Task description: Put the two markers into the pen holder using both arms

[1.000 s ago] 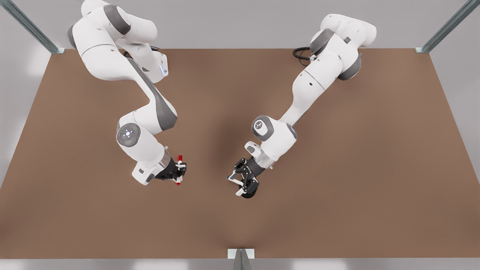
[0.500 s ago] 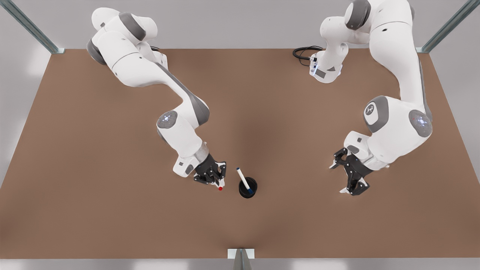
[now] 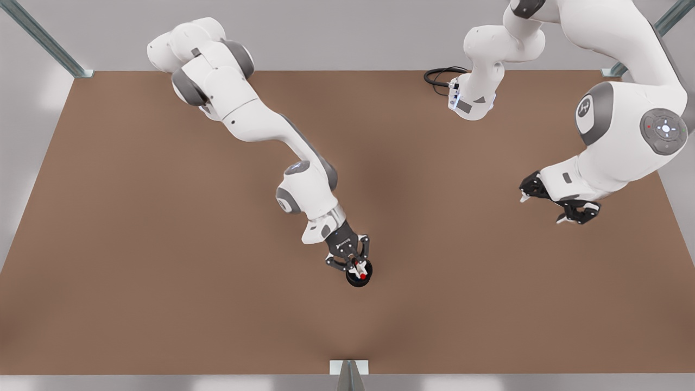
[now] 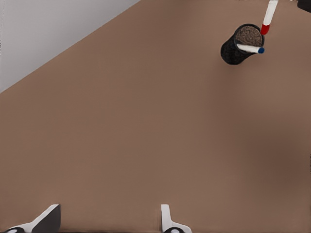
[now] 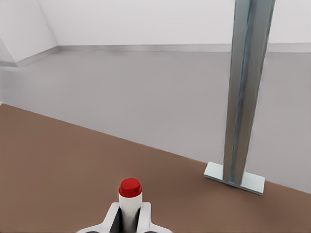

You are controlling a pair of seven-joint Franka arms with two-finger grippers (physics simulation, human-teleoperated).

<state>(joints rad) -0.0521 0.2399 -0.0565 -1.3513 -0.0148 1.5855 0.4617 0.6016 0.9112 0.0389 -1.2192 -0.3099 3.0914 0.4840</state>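
The black pen holder (image 3: 351, 280) stands near the table's front middle. My right gripper (image 3: 357, 267) hangs directly over it, shut on the red-capped marker (image 3: 362, 276), which is held upright. In the right wrist view the marker's red end (image 5: 130, 187) sticks up between the fingers (image 5: 112, 217). My left gripper (image 3: 541, 210) is open and holds nothing, far off at the front view's right. The left wrist view shows its fingertips (image 4: 48, 218) wide apart, and farther off the pen holder (image 4: 232, 52) with the blue-capped marker (image 4: 250, 49) leaning inside and the red marker (image 4: 268, 17) above the rim.
The brown table (image 3: 163, 271) spreads wide around the holder. A metal post (image 5: 245, 92) on a foot plate stands at the front edge (image 3: 348, 369). A black cable (image 3: 437, 76) lies by the arm base at the back.
My right gripper has carried the red marker towards the front view's right, from beside the holder to over it. My left gripper, open, has drawn back up and to the right.
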